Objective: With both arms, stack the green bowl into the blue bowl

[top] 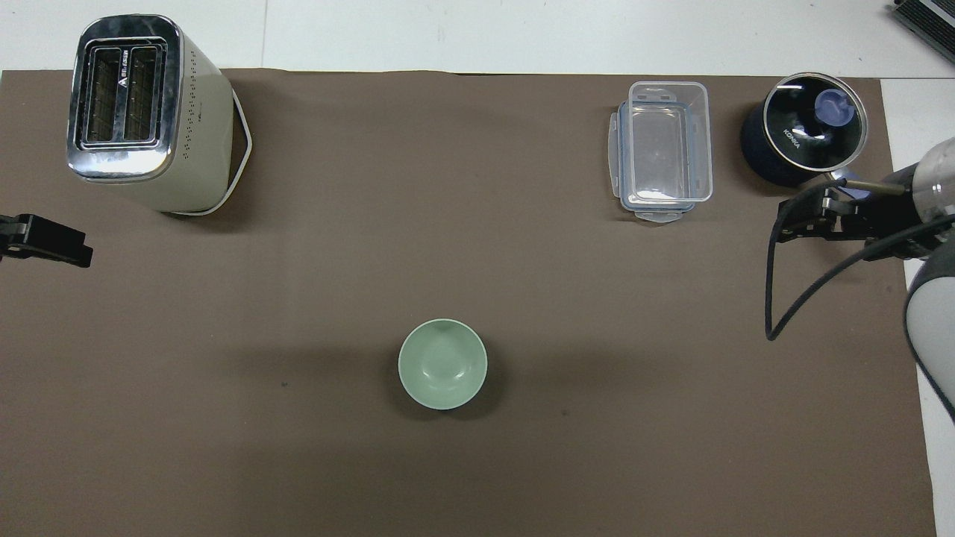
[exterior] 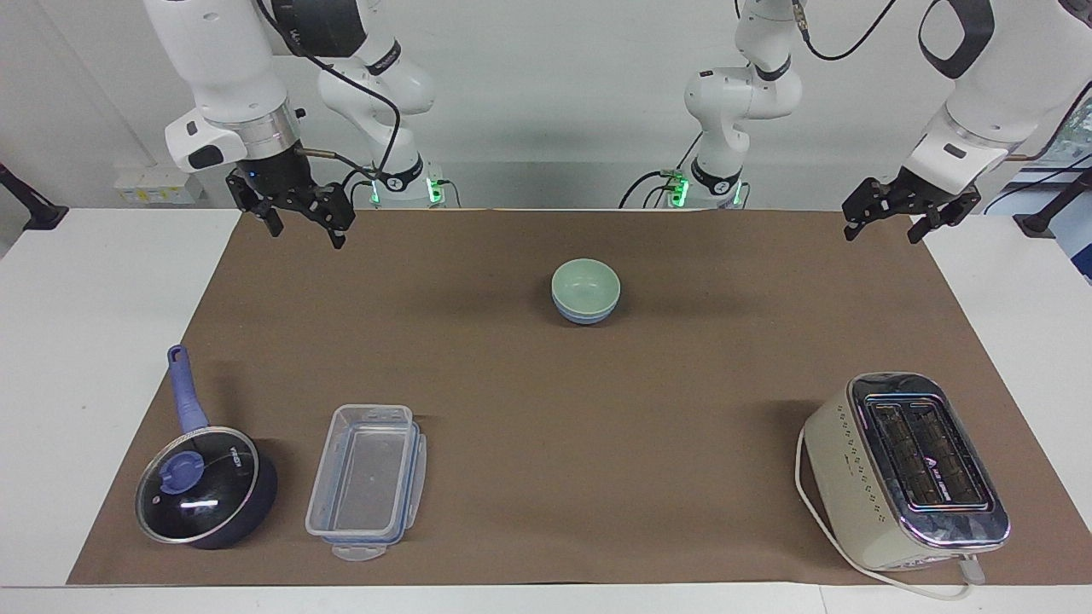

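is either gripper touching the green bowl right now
No. The green bowl sits nested in the blue bowl, while the right gripper and left gripper hang in the air at the mat's two ends, both open.

We count two bowls, the green bowl (exterior: 585, 284) nested in the blue bowl (exterior: 585, 315). We count one toaster (exterior: 907, 472), one clear plastic container (exterior: 367, 480) and one lidded saucepan (exterior: 205, 486). We count two grippers, the left gripper (exterior: 887, 224) and the right gripper (exterior: 305, 228).
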You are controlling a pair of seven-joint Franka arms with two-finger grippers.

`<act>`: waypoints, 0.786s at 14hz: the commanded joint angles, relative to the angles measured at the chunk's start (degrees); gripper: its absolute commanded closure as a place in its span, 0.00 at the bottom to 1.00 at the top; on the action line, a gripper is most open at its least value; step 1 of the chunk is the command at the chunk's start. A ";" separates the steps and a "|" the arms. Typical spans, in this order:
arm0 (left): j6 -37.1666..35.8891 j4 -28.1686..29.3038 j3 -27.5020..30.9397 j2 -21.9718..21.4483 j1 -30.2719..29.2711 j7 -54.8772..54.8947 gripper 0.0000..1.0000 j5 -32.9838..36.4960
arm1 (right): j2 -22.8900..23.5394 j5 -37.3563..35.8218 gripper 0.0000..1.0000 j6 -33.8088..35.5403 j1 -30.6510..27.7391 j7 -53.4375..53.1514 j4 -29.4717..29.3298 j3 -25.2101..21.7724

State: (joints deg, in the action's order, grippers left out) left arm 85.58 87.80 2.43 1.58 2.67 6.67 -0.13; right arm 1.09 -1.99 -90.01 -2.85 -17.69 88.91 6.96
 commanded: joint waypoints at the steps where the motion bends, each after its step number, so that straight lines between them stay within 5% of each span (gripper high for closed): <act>1: -1.12 -0.44 0.12 -0.35 0.23 -0.70 0.00 0.92 | -1.62 -0.12 0.00 0.10 -1.19 1.52 1.71 0.51; 11: -4.46 -0.52 -0.32 -3.15 1.02 -1.05 0.00 0.92 | -1.01 0.05 0.00 -0.08 -2.07 5.48 -0.05 0.60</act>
State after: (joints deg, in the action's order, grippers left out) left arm 83.13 87.70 2.05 0.78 2.76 6.55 -0.13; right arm 0.49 -1.98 -90.03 -3.95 -14.35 88.70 6.96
